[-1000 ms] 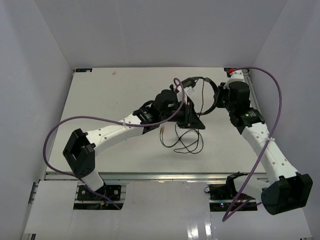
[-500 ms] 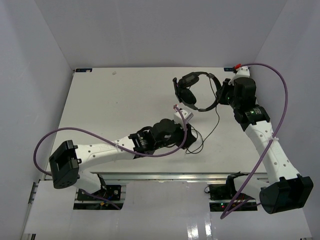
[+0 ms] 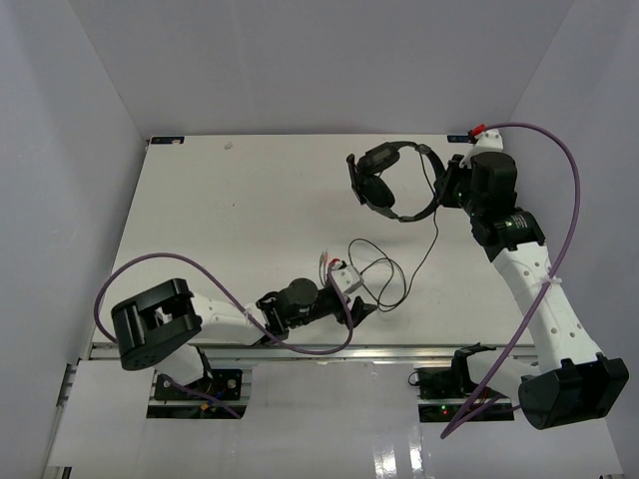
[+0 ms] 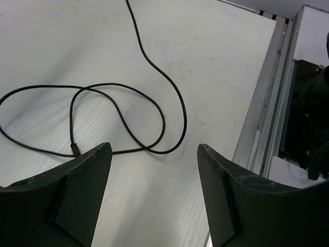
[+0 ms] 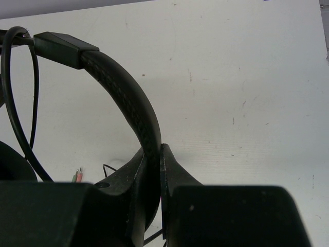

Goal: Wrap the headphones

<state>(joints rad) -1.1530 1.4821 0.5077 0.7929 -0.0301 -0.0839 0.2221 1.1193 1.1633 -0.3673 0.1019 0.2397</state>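
Note:
The black headphones (image 3: 379,188) hang above the table at the back right. My right gripper (image 3: 446,190) is shut on their arched headband (image 5: 123,87), which is pinched between the jaws of this gripper (image 5: 152,165). The thin black cord (image 3: 431,235) drops from the headset and lies in loose loops (image 4: 118,98) on the table. Its reddish plugs (image 3: 322,261) rest beside my left wrist and also show small in the right wrist view (image 5: 77,176). My left gripper (image 3: 364,307) is low near the front edge. In its wrist view that gripper (image 4: 154,175) is open, just short of the loops, with nothing between its fingers.
An aluminium rail (image 3: 300,349) runs along the near table edge and passes close on the near side of the left gripper (image 4: 262,118). Thick purple cables (image 3: 564,190) arch over both arms. White walls enclose the table on three sides.
My left arm has pulled back from the headphones to the near edge and its gripper has opened, leaving the cord lying in loops. The right gripper still holds the headband, shifted slightly.

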